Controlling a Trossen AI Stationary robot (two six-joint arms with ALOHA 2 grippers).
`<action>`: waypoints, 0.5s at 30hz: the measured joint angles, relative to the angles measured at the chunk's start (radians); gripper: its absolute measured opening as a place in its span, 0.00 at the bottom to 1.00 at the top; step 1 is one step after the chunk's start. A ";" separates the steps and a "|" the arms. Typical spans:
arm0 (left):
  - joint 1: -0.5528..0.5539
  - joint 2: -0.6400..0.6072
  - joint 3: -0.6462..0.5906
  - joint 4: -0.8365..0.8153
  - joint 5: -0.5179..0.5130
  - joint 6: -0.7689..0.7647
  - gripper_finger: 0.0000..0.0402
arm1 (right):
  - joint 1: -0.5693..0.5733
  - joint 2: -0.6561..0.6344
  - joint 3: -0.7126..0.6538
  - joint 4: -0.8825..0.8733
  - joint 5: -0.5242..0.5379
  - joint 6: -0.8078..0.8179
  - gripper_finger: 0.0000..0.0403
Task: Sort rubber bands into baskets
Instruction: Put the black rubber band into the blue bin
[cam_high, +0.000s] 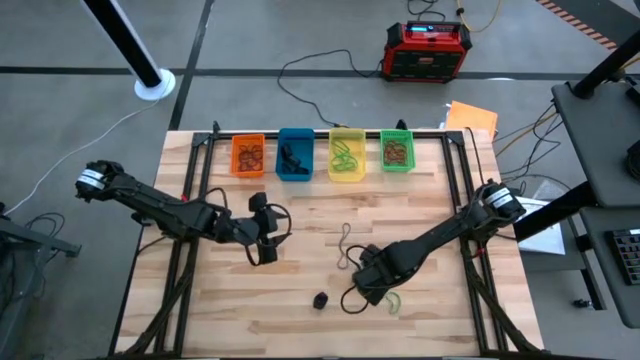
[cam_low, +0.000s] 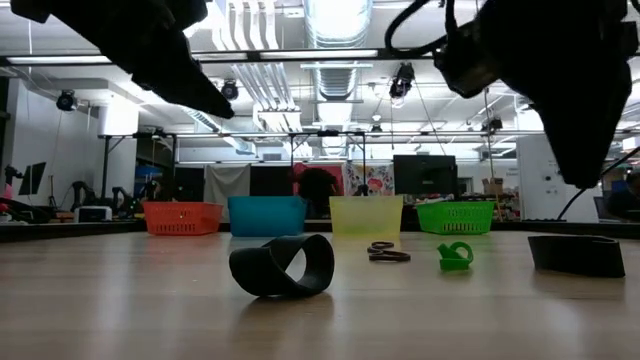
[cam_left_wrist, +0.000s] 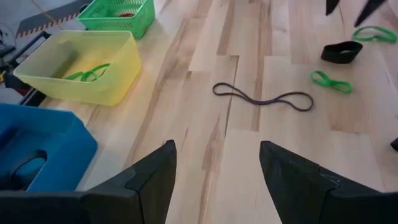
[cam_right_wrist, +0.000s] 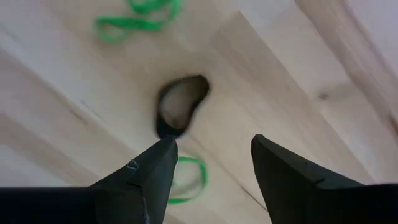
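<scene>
With our right pincer (cam_right_wrist: 211, 171) apart above the black band (cam_right_wrist: 180, 106), we should straddle it squarely before closing.

Four baskets sit in a row along the far edge: orange (cam_high: 248, 156), blue (cam_high: 294, 155), yellow (cam_high: 347, 156), green (cam_high: 396, 152). Orange holds brownish bands, blue a black one, yellow green loops, green brown ones. Out on the counter, a long dark band (cam_left_wrist: 262, 98) lies flat in a figure-eight mid-board. A wide black band (cam_low: 283, 265) stands on edge near the front. Another black loop (cam_right_wrist: 180, 107) lies flat with green bands (cam_right_wrist: 138, 17) just beside it.
</scene>
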 joint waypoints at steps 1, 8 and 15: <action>0.000 0.000 0.006 -0.007 -0.001 -0.005 0.53 | 0.004 0.001 0.000 0.016 0.004 -0.001 0.50; 0.000 -0.001 0.086 -0.098 -0.002 -0.014 0.53 | 0.018 0.003 -0.010 0.108 0.045 0.020 0.57; 0.000 -0.001 0.125 -0.126 -0.005 0.013 0.53 | 0.022 0.004 -0.067 0.202 0.070 0.051 0.62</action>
